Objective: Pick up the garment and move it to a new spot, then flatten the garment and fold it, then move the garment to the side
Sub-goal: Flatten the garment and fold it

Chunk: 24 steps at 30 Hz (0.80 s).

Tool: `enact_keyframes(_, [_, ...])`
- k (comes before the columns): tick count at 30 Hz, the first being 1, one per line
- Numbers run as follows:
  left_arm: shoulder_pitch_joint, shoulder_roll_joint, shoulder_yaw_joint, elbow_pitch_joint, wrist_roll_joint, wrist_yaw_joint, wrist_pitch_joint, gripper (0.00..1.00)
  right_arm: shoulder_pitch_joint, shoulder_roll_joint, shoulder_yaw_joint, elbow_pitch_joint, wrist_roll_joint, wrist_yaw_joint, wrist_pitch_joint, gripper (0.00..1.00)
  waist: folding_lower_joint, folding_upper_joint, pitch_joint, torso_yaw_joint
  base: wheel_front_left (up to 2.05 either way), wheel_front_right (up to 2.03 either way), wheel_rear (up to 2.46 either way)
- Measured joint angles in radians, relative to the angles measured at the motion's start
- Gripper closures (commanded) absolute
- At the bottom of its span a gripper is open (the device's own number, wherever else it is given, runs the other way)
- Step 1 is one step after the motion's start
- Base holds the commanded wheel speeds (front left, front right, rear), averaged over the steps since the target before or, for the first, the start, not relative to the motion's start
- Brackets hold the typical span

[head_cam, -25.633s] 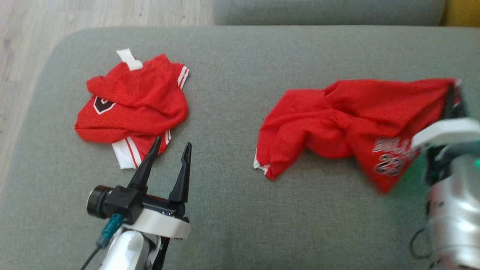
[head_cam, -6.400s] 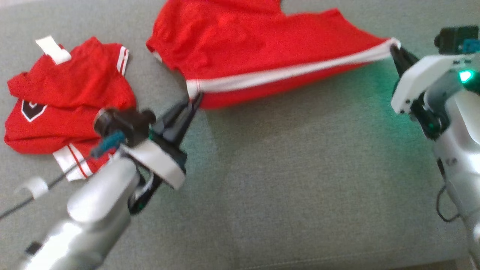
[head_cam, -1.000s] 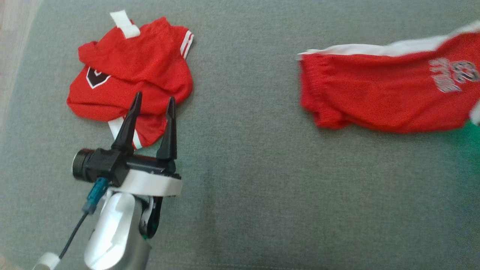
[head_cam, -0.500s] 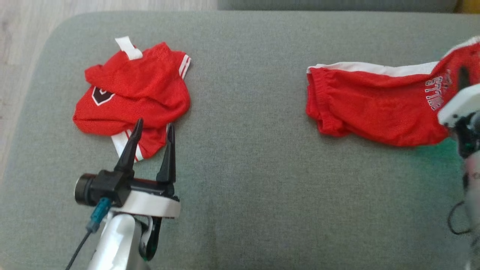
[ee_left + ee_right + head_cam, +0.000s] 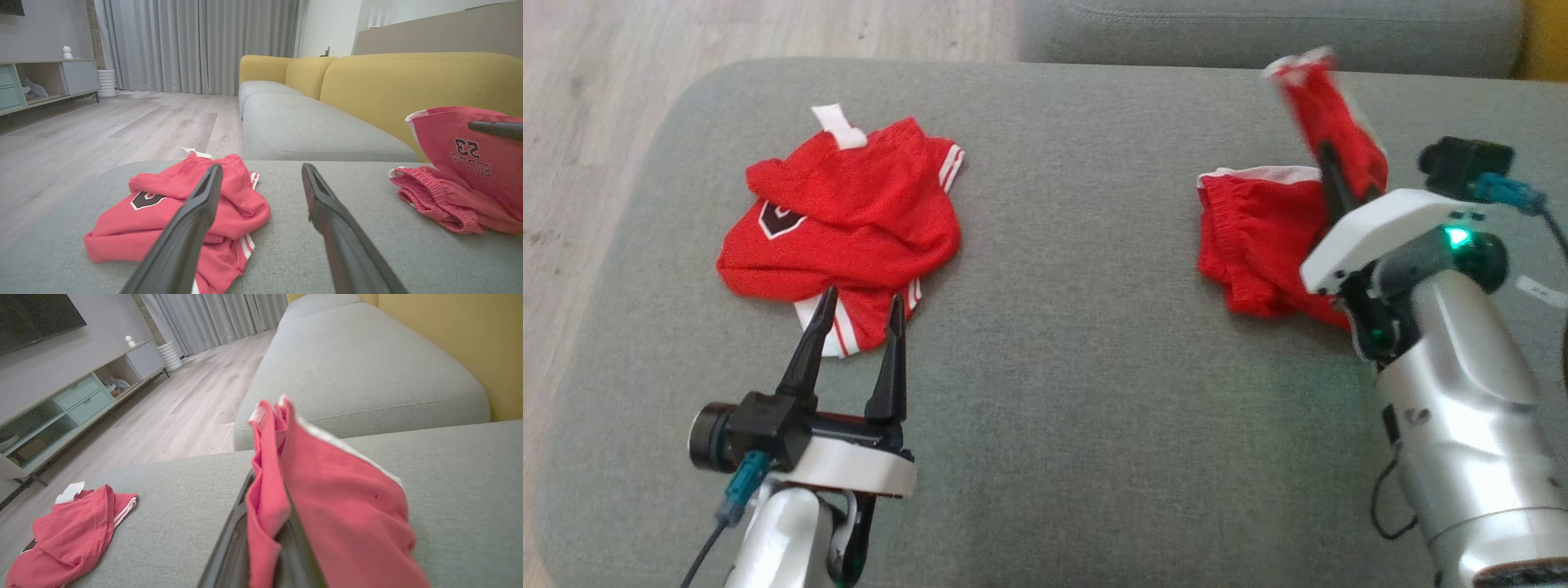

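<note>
A: How far along?
B: Mid-fold, I'd say. The right gripper point(image 5: 1327, 163) pinches the shorts' point(image 5: 1258, 237) edge aloft; the rest lies on the cushion point(image 5: 1078, 367) below its fingers.
A: Left gripper point(image 5: 863, 294)?
B: Spread, empty, well apart. Finishing the fold and moving it aside are left.

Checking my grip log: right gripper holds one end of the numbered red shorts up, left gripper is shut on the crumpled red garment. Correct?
No: the left gripper is open, fingers apart, gripping nothing, near the crumpled red garment, as the left wrist view shows. The right gripper does hold one end of the numbered red shorts up.
</note>
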Motion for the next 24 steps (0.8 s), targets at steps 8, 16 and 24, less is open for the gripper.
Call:
enact_keyframes(8, [-0.002, -0.003, -0.004, 0.000, -0.004, 0.000, 0.000, 0.00, -0.003, 0.032, 0.107, 0.041, 0.010, 0.000, -0.016, 1.00, 0.0001, 0.0000, 0.025, 0.049, 0.00, 0.00, 0.00])
enact_keyframes(16, [-0.003, -0.005, -0.005, 0.012, -0.010, 0.000, 0.000, 0.00, -0.003, 0.036, 0.276, 0.167, 0.022, 0.000, -0.086, 0.00, 0.0003, 0.0000, 0.038, 0.084, 0.00, 0.00, 0.00])
enact_keyframes(24, [-0.003, -0.002, -0.008, 0.008, -0.010, -0.009, 0.000, 0.00, -0.003, 0.035, 0.279, 0.174, 0.008, 0.000, -0.290, 0.00, 0.0002, 0.0000, -0.001, 0.022, 0.00, 0.00, 0.00])
